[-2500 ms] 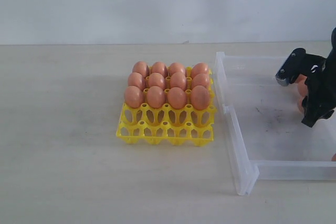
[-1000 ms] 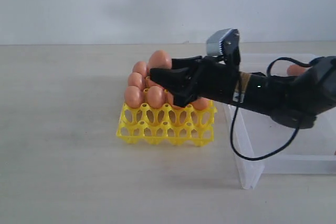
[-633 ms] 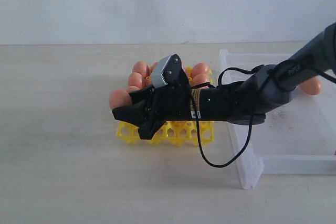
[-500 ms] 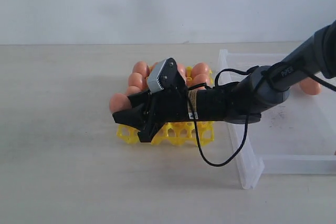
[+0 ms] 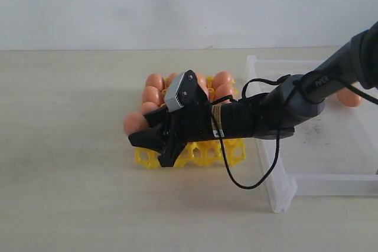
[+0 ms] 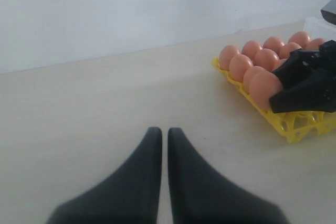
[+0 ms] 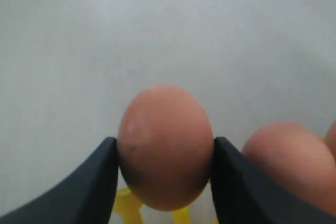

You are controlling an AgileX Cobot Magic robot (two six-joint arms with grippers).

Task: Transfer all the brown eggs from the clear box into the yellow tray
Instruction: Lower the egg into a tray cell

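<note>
The yellow tray sits on the pale table. Its nearest row of cups shows as bare yellow lattice in the exterior view.

At the tray's near-left corner, the right gripper is clamped around 1 brown egg. Its 2 black fingers press opposite sides of this held egg, spread just as wide as the egg. A yellow post of the tray shows just beneath it. Whether the held egg rests in a cup or hangs just above one cannot be told.

The right arm lies across the middle of the tray and hides several cups, so the number of eggs in the tray cannot be read. Behind the arm, the tray's far rows hold brown eggs, each in its own cup and packed side by side.

Just right of the tray stands the clear box, its left wall running alongside the tray's right edge. The arm passes over that wall. 1 lone egg lies in the box, well to the right of the tray and toward the box's back wall. Dark smudges mark the box floor.

Off the tray's left side and well apart from it, the left gripper hangs over bare table. Its jaws are drawn together to a hairline gap with nothing between them.
</note>
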